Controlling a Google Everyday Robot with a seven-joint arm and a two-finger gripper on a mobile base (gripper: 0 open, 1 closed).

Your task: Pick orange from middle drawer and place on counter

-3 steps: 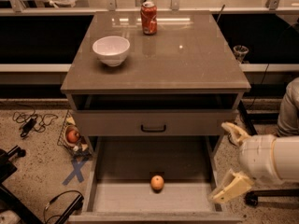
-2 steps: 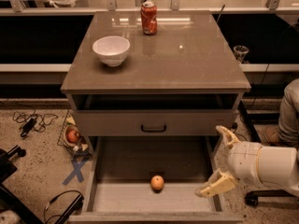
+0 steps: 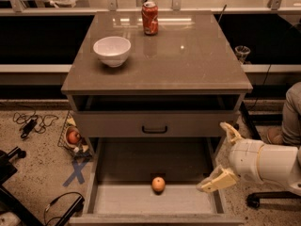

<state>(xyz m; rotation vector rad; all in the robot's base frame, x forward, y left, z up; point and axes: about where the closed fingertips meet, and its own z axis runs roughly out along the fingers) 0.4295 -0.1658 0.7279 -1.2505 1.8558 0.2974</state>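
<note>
The orange (image 3: 158, 184) is small and round and lies on the pale floor of the pulled-out middle drawer (image 3: 141, 201), near its centre front. My gripper (image 3: 222, 157) is at the drawer's right wall, to the right of the orange and apart from it. Its two cream fingers are spread wide, one up near the drawer front and one down at the drawer's right edge. It holds nothing. The counter (image 3: 188, 60) is the glossy grey-brown top of the cabinet above.
A white bowl (image 3: 112, 50) and a red soda can (image 3: 150, 18) stand on the counter. A closed drawer front with a black handle (image 3: 154, 129) sits above the open drawer. A wire basket with a reddish fruit (image 3: 73, 137) and cables lie on the floor at left.
My gripper has moved left and slightly down, from beside the cabinet to the drawer's right wall. The orange has not moved.
</note>
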